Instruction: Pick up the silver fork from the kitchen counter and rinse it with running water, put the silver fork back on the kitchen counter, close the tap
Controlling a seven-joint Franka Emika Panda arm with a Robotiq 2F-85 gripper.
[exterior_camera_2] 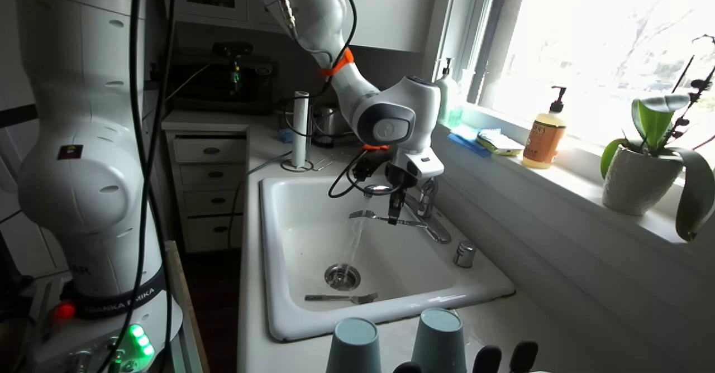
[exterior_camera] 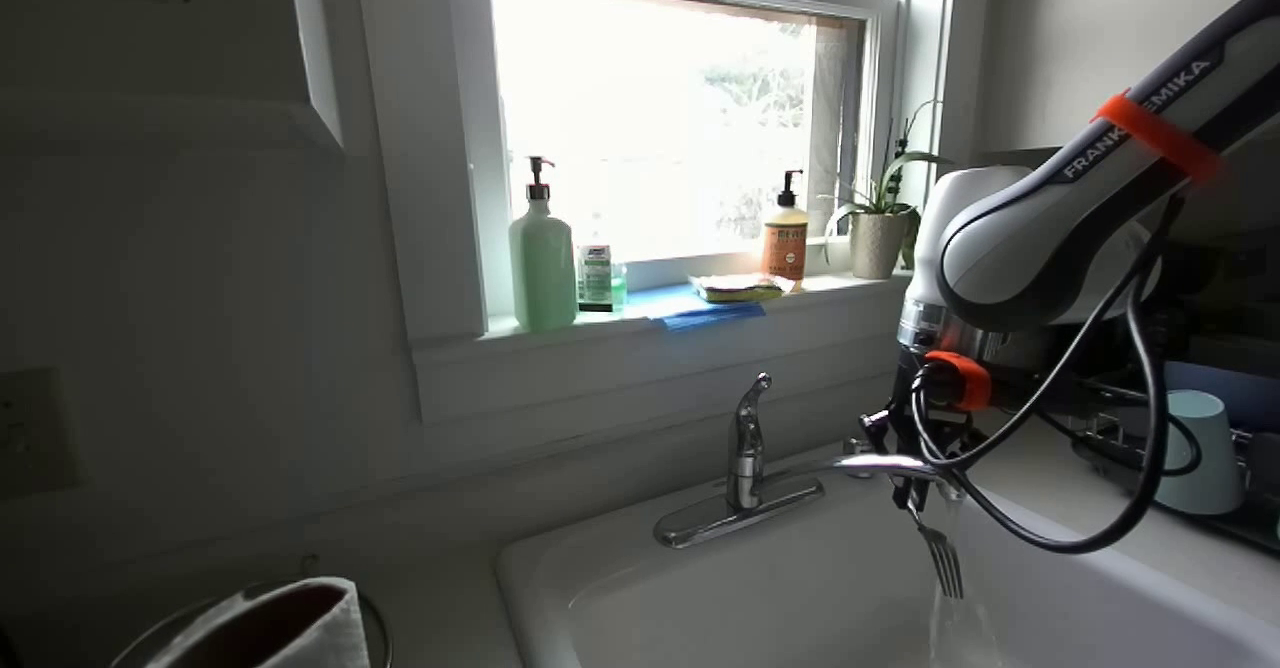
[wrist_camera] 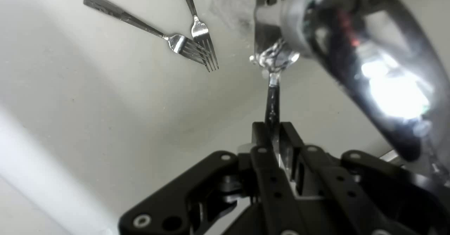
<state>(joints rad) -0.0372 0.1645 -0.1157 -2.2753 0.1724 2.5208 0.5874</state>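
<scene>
My gripper [exterior_camera: 908,496] is shut on the handle of the silver fork [exterior_camera: 940,556], above the sink. It shows in the other views too: gripper [exterior_camera_2: 394,218] and fork [exterior_camera_2: 364,214]; gripper [wrist_camera: 274,127] and fork [wrist_camera: 273,94]. The fork's tines tilt downward under the end of the tap's spout. The tap [exterior_camera: 745,453] is on; its spout [wrist_camera: 383,73] hides part of the fork's head in the wrist view. The running water [exterior_camera_2: 354,242] falls over the tines into the drain, and drops cling to the fork's neck. The kitchen counter [exterior_camera_2: 296,356] surrounds the sink.
The sink [exterior_camera_2: 271,261] holds other forks [exterior_camera_2: 341,298], and two crossed ones [wrist_camera: 140,24] show in the wrist view. Teal cups [exterior_camera_2: 356,339] stand beside it. Bottles [exterior_camera: 543,263], a sponge [exterior_camera: 740,288] and a potted plant [exterior_camera_2: 642,177] line the window ledge. A cable hangs by the gripper.
</scene>
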